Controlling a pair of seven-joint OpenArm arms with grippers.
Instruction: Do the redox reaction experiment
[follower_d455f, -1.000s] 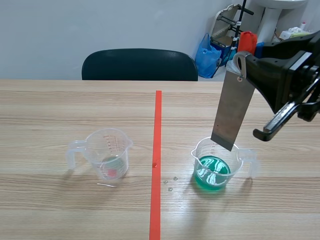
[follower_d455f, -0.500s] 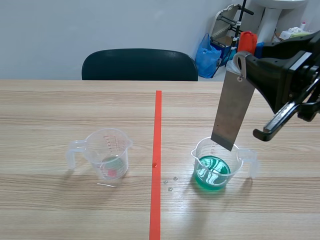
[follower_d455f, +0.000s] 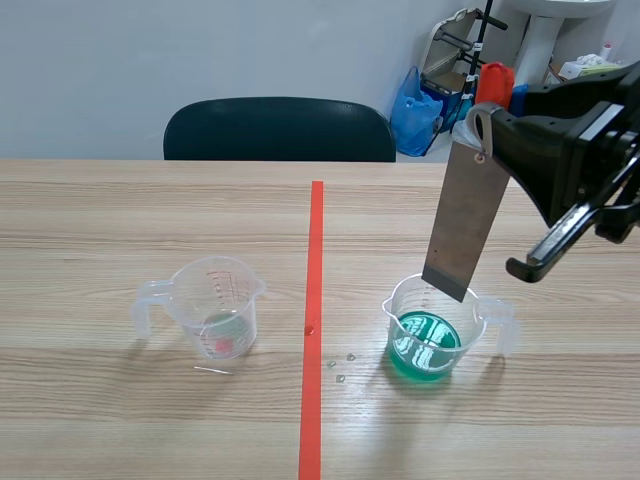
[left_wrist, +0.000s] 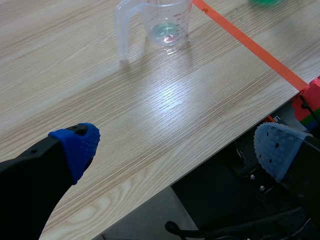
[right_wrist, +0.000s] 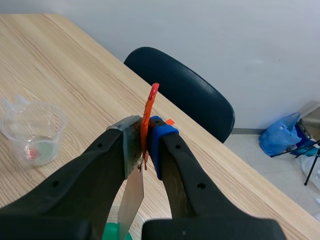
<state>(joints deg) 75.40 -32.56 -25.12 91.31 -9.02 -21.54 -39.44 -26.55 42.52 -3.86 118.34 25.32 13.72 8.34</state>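
Right fingers (right_wrist: 161, 142) clamped on top end of metal strip (follower_d455f: 463, 215). Strip hangs over right beaker (follower_d455f: 478, 318), clear of green liquid (follower_d455f: 425, 345). Left fingers (left_wrist: 75, 145) wide apart, holding nothing, at near table (follower_d455f: 150, 210) edge.

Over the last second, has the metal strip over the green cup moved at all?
No. The metal strip hangs where it did, its lower end by the far rim of the green cup, as far from the orange tape line as before.

I can read nothing here; the red scale markings on the clear measuring cup (follower_d455f: 215, 303) are too small.
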